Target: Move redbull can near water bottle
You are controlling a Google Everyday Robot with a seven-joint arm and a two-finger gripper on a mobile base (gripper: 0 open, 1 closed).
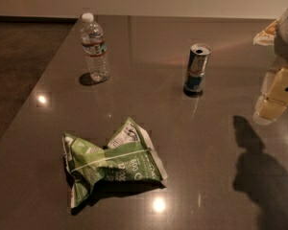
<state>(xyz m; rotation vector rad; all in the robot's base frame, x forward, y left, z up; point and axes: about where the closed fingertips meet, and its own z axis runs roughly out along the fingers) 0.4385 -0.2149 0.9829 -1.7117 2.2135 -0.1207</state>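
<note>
The redbull can stands upright on the dark table, right of centre toward the back. The water bottle stands upright at the back left, well apart from the can. My gripper is at the right edge of the view, above the table and to the right of the can, not touching it. Only part of it shows, as cream-coloured finger pieces below a grey arm body.
A crumpled green chip bag lies on the table in front, left of centre. The table's left edge runs diagonally from the bottle toward the lower left, with dark floor beyond. A pale wall runs along the back.
</note>
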